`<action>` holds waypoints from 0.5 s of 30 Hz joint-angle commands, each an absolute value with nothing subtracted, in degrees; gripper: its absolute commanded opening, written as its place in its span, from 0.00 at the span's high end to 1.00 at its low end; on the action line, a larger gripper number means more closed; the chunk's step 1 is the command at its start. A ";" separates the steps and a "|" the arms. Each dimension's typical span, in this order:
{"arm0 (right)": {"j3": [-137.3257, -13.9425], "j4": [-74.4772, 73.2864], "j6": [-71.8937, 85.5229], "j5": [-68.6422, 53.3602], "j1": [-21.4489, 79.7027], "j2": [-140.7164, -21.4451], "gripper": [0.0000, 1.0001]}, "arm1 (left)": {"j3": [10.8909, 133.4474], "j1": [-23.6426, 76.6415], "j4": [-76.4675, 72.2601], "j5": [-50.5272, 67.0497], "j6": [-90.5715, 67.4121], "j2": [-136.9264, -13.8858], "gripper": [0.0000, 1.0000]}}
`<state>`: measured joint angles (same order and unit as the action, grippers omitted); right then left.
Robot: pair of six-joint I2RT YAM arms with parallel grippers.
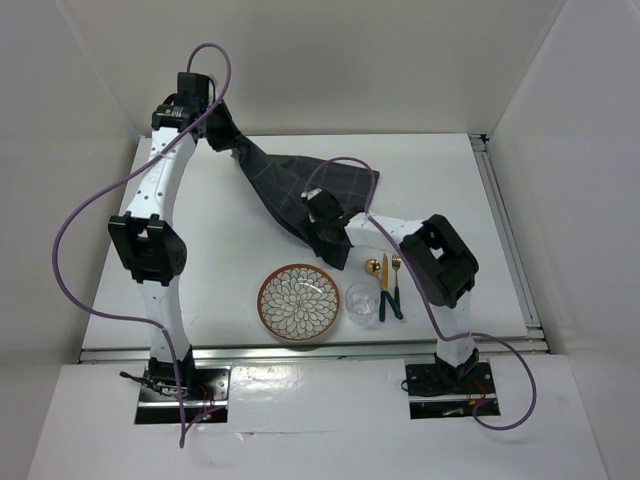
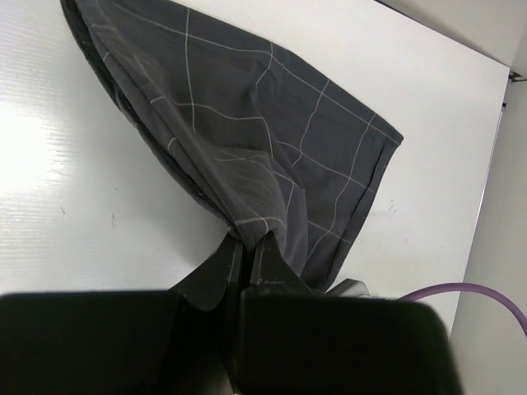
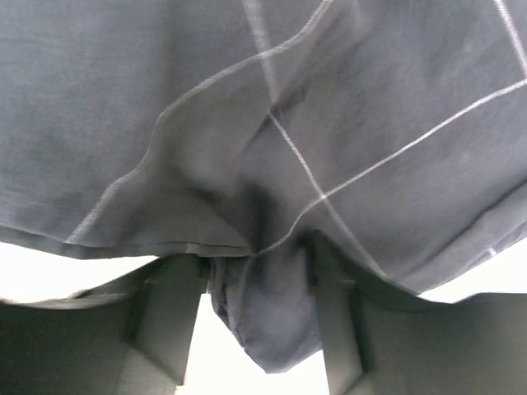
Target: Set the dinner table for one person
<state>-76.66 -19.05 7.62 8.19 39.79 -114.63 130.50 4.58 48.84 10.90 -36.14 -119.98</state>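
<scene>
Two grippers handle the dark grey checked cloth [image 1: 300, 190] over the dinner table [image 1: 450, 180], left gripper [image 2: 245, 245] at its far corner, right gripper [image 3: 255, 271] closing on a bunched edge behind the plate [image 1: 298, 301] (glass [image 1: 361, 303] and cutlery [image 1: 390, 290] lie beside it), apparently mid-spreading, next needing an even lowering.

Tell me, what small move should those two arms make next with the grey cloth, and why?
Probably draw the arms apart to pull the cloth taut. The left gripper pinches one edge at the far side of the table and the right gripper is closing on another part near the middle. The cloth sags in folds between them, so it could not lie flat by the plate.
</scene>
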 commanded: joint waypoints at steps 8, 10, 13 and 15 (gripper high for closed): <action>-75.40 -17.84 9.14 18.62 39.56 -116.11 1.00 | 130.43 3.16 46.41 12.48 -35.86 -118.22 1.00; -76.11 -18.37 9.14 19.16 39.03 -114.35 1.00 | 130.43 2.64 46.41 13.00 -35.86 -118.21 1.00; -76.72 -18.37 8.62 21.09 37.63 -109.88 1.00 | 130.43 2.11 46.41 13.54 -35.86 -116.46 1.00; -77.26 -18.37 8.09 21.80 35.95 -106.18 1.00 | 130.43 1.59 46.41 13.54 -35.86 -114.98 1.00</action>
<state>-75.85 -17.67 8.93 16.78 38.85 -113.45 130.15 2.74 48.84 12.56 -36.16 -119.87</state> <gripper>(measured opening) 0.080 0.064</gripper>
